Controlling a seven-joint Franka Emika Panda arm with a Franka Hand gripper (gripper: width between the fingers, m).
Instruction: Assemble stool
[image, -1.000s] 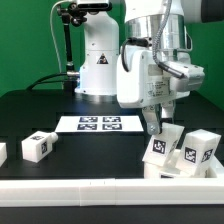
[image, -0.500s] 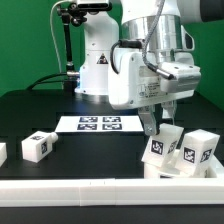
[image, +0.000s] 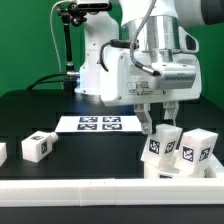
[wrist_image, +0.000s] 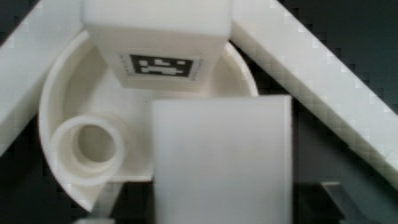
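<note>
My gripper (image: 158, 124) hangs over two upright white stool legs at the exterior view's right. Its fingers grip the top of the nearer leg (image: 160, 146), and the second leg (image: 196, 150) stands just to the right. In the wrist view this leg (wrist_image: 217, 150) fills the space between my fingers. The round seat (wrist_image: 71, 110) with its screw hole lies beside it. Another tagged leg (wrist_image: 164, 50) lies beyond. A third leg (image: 37, 146) lies on the table at the exterior view's left.
The marker board (image: 100, 123) lies flat in the middle of the black table. A long white border rail (image: 100, 190) runs along the front edge. Rails also cross the wrist view (wrist_image: 311, 70). Another white part (image: 2, 152) sits at the left edge.
The wrist has turned, so both fingers now show gripping the leg. The gripper has stayed in the same place. The gripped leg has turned with the wrist.
</note>
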